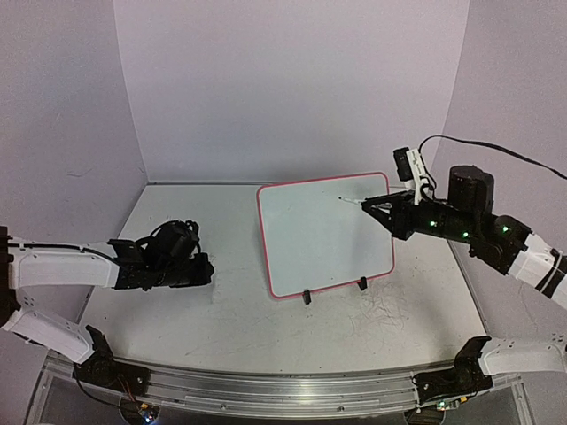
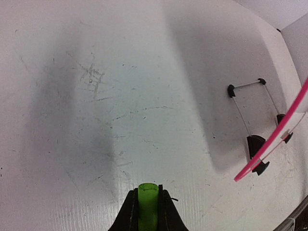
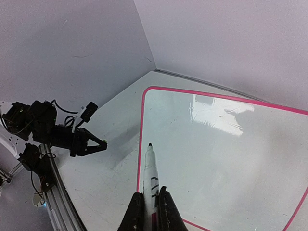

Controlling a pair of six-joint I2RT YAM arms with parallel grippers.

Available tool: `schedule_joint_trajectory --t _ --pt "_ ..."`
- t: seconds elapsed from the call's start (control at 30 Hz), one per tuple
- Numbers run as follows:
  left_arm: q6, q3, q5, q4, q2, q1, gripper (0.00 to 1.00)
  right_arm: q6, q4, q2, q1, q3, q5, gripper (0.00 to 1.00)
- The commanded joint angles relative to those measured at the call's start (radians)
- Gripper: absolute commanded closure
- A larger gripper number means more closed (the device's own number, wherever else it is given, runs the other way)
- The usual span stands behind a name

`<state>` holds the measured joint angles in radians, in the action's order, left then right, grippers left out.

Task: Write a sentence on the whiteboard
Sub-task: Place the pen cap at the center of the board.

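Your right gripper (image 3: 150,204) clamped on a white marker (image 3: 151,171), tip near the top edge of the whiteboard (image 1: 323,239), left gripper (image 2: 147,211) pinching a green cap (image 2: 148,192), left side of the table (image 1: 168,310).

Lab — plain backdrop (image 1: 292,88), aluminium rail (image 1: 266,391).

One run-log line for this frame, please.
right gripper: shut on marker, tip by whiteboard | whiteboard: no writing visible | left gripper: shut on green cap

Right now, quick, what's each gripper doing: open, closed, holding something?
Left gripper: closed on a green cap.
Right gripper: closed on the white marker, tip pointing at the whiteboard.
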<state>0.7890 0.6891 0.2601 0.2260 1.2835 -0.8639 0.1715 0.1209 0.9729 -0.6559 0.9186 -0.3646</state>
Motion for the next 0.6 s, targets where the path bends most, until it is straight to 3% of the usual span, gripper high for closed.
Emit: schedule_joint_trajectory --t 0.0,0.3,0.57 --pt "0.104 -0.009 0.075 -0.033 0.079 0.003 1.0 -0.025 -0.112 -0.078 -0.001 -0.04 0.04 1.0" --pt "0.135 0.042 0.147 -0.033 0.273 0.002 0.97 0.0 -0.113 -0.156 -0.001 -0.074 0.028 1.0" --pt "0.16 0.038 0.187 -0.033 0.313 0.002 0.8 0.007 -0.113 -0.117 -0.001 -0.087 -0.021 1.0"
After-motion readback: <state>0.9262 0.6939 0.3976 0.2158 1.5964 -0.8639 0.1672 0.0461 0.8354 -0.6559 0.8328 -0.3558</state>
